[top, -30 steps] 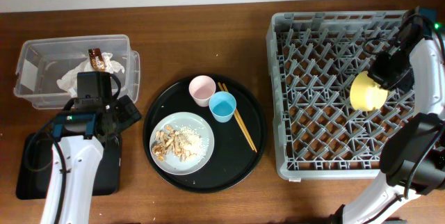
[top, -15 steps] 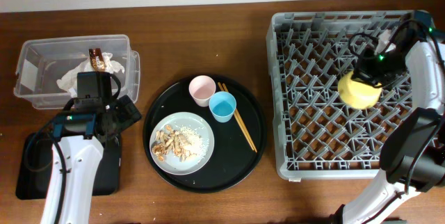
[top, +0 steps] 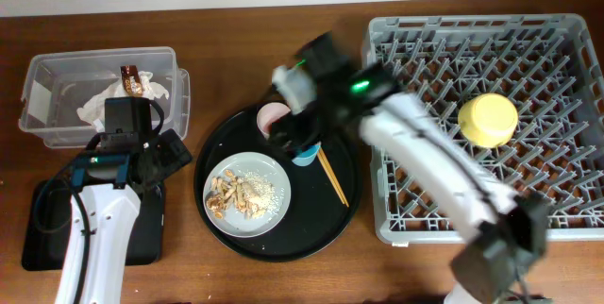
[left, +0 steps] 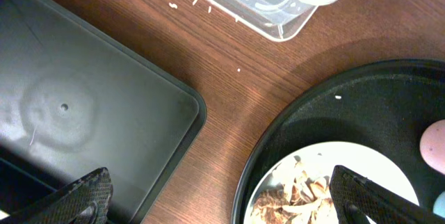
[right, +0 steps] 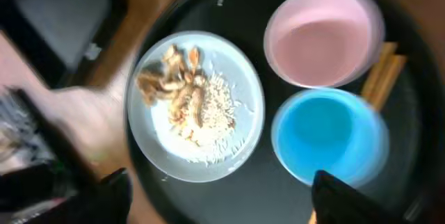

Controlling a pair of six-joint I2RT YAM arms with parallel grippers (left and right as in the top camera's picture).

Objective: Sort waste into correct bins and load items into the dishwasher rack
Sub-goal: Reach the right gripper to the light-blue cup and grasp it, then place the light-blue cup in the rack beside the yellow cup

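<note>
At the left of the worktop [top: 236, 30] you see the napkin [top: 102, 106] and wrapper [top: 132, 79] in the tub [top: 38, 96]. The left tool [left: 226, 196] hangs empty, jaws spread wide, over the gap between the black tray [left: 83, 113] and the round tray [left: 313, 92]. The plate [right: 160, 147] with scraps [right: 181, 95], the pink cup [right: 323, 36] and the blue cup [right: 327, 144] sit on the round tray under the right tool [right: 229, 196], which is wide open and empty; the bowl [top: 487, 120] rests in the rack [top: 406, 219].
</note>
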